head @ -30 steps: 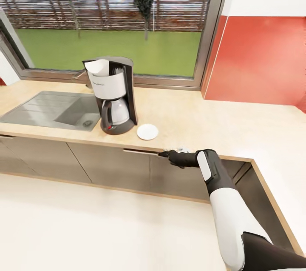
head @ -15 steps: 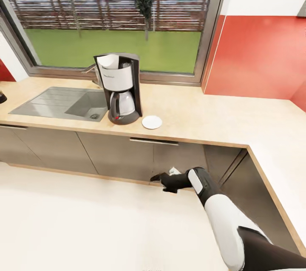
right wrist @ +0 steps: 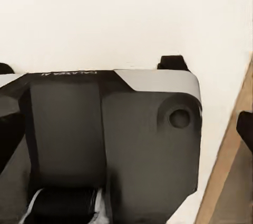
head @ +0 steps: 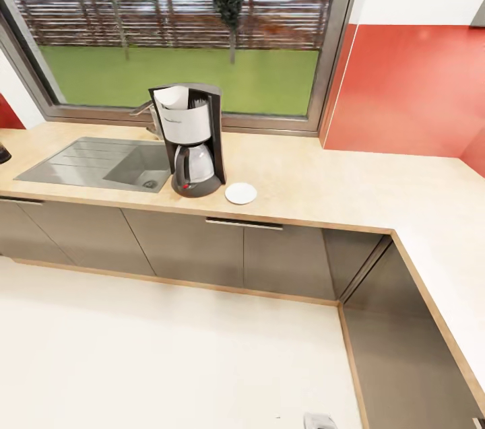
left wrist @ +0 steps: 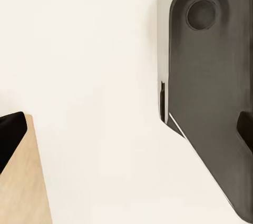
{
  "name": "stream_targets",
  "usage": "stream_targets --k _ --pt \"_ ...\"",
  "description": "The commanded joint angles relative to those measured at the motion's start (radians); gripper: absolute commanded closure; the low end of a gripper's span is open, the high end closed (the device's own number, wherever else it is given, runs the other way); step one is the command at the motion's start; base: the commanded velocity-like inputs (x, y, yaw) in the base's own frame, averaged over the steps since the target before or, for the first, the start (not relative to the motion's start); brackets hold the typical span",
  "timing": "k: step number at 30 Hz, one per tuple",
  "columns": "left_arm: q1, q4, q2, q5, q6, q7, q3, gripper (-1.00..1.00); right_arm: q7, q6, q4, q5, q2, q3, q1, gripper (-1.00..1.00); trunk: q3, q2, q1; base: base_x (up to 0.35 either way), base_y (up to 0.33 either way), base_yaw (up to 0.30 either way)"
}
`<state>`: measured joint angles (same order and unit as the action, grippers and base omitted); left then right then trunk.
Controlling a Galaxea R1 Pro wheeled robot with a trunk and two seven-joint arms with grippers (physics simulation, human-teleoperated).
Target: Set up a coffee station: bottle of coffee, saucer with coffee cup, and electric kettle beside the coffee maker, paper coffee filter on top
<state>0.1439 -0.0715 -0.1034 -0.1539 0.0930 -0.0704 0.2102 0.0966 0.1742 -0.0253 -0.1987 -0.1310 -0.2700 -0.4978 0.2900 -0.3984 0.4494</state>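
The coffee maker (head: 191,146) stands on the kitchen countertop (head: 323,180), just right of the sink. A white paper coffee filter (head: 172,97) sits in its top. The saucer (head: 240,193) lies bare on the counter, close to the machine's right side. My left gripper (left wrist: 126,134) is open, and so is my right gripper (right wrist: 126,129). Both hang low over the cream floor beside my own dark base, with nothing between their fingers. The bottle of coffee, coffee cup and kitchen shelf are out of view.
A steel sink (head: 101,163) is set into the counter's left part. A dark thing (head: 3,154) is cut off at the left edge; I cannot tell what it is. The counter turns a corner along the right. Grey cabinet fronts (head: 202,247) stand ahead across open floor.
My right arm, stretched toward the cabinet front before, has dropped almost out of the head view. The camera first pulled back from the counter and has since held still.
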Motion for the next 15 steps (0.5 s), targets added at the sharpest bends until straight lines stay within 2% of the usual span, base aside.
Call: stream_targets --k 1,4,5,7,9,11,15 --pt "-0.002 0.003 0.003 -0.010 0.011 -0.003 0.009 -1.00 0.003 -0.029 -0.002 -0.060 0.016 -0.008 0.048 -1.00 0.001 -0.002 0.001 0.000 0.000 0.000" --pt "-0.005 0.019 0.006 -0.013 0.019 -0.003 0.008 -1.00 -0.009 -0.069 -0.001 -0.096 0.039 -0.008 0.118 -1.00 0.001 -0.002 0.001 0.000 0.000 0.000" --pt "-0.009 0.030 0.006 -0.015 0.021 -0.003 0.007 -1.00 -0.031 -0.082 -0.001 -0.104 0.053 -0.008 0.158 -1.00 0.001 -0.002 0.001 0.000 0.000 0.000" --pt "-0.012 0.036 0.006 -0.017 0.025 -0.004 0.007 -1.00 -0.068 -0.092 -0.001 -0.108 0.067 -0.008 0.193 -1.00 0.001 -0.002 0.001 0.000 0.000 0.000" --pt "-0.030 0.042 0.003 -0.020 0.053 -0.009 0.004 -1.00 -0.187 -0.114 -0.001 -0.112 0.096 -0.008 0.254 -1.00 0.001 -0.002 0.001 0.000 0.000 0.000" --pt "-0.036 0.043 0.001 -0.022 0.059 -0.030 0.004 -1.00 -0.217 -0.117 -0.001 -0.112 0.103 -0.008 0.267 -1.00 0.001 -0.002 0.001 0.000 0.000 0.000" --pt "-0.039 0.043 0.000 -0.025 0.064 -0.088 0.003 -1.00 -0.234 -0.118 -0.001 -0.112 0.106 -0.008 0.277 -1.00 0.001 -0.002 0.001 0.000 0.000 0.000"
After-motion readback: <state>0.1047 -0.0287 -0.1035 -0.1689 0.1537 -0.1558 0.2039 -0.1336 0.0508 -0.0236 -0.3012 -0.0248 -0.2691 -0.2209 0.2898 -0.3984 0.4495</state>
